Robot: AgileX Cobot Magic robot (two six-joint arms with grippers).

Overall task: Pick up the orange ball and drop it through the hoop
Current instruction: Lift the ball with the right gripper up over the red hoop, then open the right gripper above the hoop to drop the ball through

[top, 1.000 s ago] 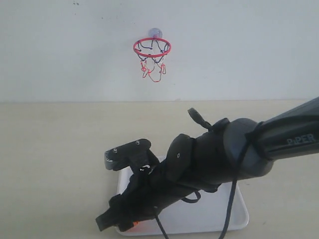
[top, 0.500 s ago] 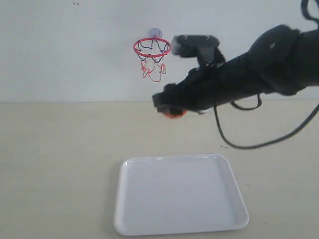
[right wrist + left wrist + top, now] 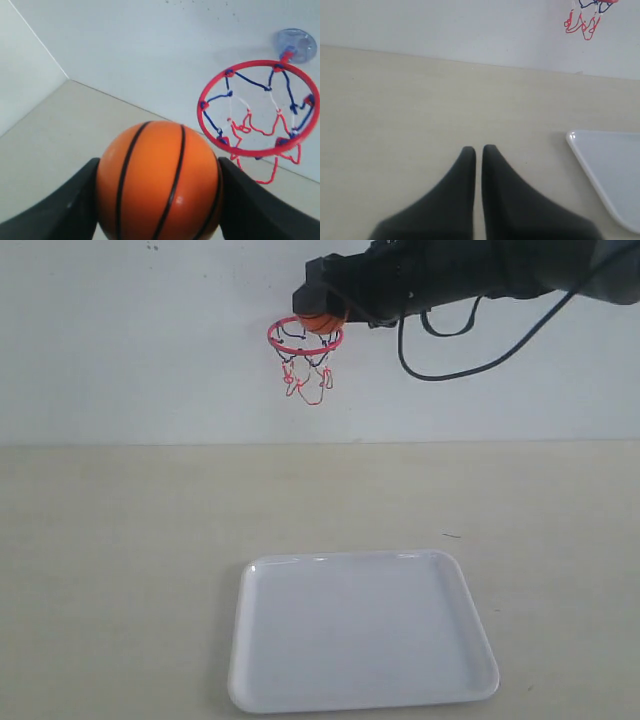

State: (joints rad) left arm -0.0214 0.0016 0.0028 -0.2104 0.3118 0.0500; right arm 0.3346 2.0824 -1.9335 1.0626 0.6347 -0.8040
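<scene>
The orange ball [image 3: 322,322] sits at upper centre of the exterior view, clamped in your right gripper [image 3: 159,192], just above the hoop [image 3: 305,337]. You're at the release step: centre it over the ring, then let go. Net and white tray [image 3: 470,680], bottom centre, hold nothing. Left gripper [image 3: 478,152] is closed, empty.

**What the views leave out**

Exterior view: the right gripper [image 3: 325,302] covers the top of the orange ball [image 3: 322,324] above the hoop [image 3: 305,337] and hides the hoop's suction mount [image 3: 296,45]; its arm [image 3: 480,270] runs off the frame. Left wrist view: only the hoop's lowest net loops [image 3: 582,24] show, the white tray [image 3: 607,170] lower down is cropped, and the left gripper [image 3: 478,151] blurs at its base. Right wrist view: beside the hoop, the ball's underside is cut off.
</scene>
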